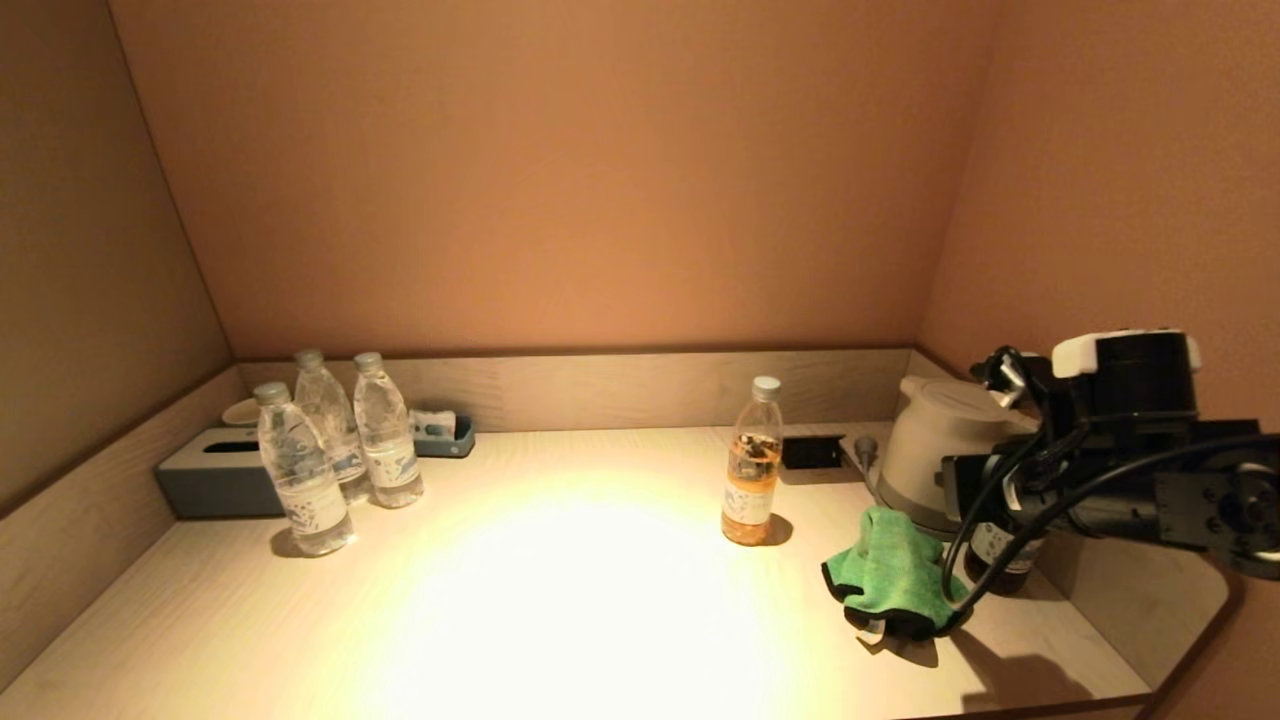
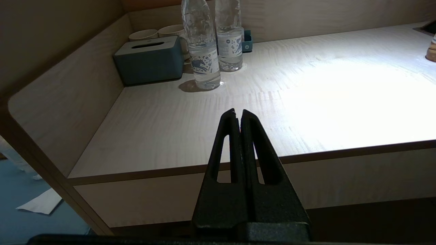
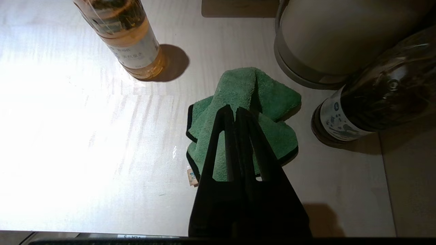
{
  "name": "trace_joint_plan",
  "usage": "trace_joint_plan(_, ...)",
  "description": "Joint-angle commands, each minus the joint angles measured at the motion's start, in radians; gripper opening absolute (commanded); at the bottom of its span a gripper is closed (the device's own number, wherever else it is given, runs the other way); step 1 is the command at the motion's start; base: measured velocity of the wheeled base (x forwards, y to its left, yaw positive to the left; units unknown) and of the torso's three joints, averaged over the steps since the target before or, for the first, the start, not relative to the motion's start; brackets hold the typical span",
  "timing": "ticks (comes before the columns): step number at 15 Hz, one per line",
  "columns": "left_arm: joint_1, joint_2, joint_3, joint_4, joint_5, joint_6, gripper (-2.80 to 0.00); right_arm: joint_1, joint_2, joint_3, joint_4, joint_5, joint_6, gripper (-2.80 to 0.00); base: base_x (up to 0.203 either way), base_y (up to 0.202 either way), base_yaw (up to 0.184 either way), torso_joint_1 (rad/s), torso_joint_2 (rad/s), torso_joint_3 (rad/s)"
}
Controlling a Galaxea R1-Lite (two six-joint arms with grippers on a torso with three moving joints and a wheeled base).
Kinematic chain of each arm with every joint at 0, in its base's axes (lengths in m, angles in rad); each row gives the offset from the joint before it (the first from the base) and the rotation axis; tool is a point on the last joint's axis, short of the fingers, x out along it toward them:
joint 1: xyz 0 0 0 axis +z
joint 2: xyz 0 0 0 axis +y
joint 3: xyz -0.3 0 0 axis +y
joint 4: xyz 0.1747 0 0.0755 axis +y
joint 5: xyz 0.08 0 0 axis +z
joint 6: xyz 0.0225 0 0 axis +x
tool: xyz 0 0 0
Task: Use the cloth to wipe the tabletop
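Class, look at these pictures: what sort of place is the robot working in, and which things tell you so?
Probably a hotel room's refreshment nook: sealed water bottles, an electric kettle and a tissue box stand on a recessed wooden counter.

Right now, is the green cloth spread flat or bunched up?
Bunched up. The green cloth sits in a crumpled heap with folds rising, beside the kettle, under the right gripper, whose fingers are shut.

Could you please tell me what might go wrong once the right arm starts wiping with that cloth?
The green cloth lies bunched between the amber bottle, kettle and dark bottle; a wide sweep could topple either bottle. The right gripper is shut above the cloth, so it must open first.
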State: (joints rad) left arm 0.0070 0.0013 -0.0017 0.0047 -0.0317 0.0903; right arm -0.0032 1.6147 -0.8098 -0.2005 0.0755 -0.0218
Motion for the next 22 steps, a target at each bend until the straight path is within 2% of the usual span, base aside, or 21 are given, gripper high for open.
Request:
trace_joint_plan(1, 0.001, 0.0, 0.0, 0.0, -0.001, 0.0, -2.8, 0.0, -0.089, 0.016, -0.002, 0.001, 0.001, -2.8, 0.0, 0.0, 0.0, 0.0, 0.0, 0.0)
trace_joint_plan(8, 0.0, 0.0, 0.0, 0.0, -0.001, 0.0, -2.8, -0.005, -0.438, 0.004, 0.007, -0.029, 0.0, -2.8, 0.0, 0.0, 0.0, 0.0, 0.0, 0.0)
trace_joint_plan(10, 0.001, 0.0, 0.0, 0.0, -0.001, 0.0, -2.8, -0.017, -0.494, -0.006, 0.001, -0.149, -0.001, -2.8, 0.0, 0.0, 0.0, 0.0, 0.0, 0.0)
trace_joint_plan(12, 0.001, 0.0, 0.0, 0.0, -0.001, 0.0, -2.8, -0.018, -0.537, -0.009, 0.005, -0.184, 0.0, -2.8, 0.0, 0.0, 0.0, 0.0, 0.0, 0.0)
trace_joint_plan(14, 0.001, 0.0, 0.0, 0.0, -0.001, 0.0, -2.8, -0.018, -0.66, -0.009, 0.02, -0.213, 0.0, -2.8, 0.0, 0.0, 0.0, 0.0, 0.0, 0.0)
trace_joint_plan(22, 0.001, 0.0, 0.0, 0.0, -0.001, 0.0, -2.8, -0.018, -1.096, -0.042, 0.31, -0.247, -0.018, -2.8, 0.0, 0.0, 0.0, 0.0, 0.0, 0.0)
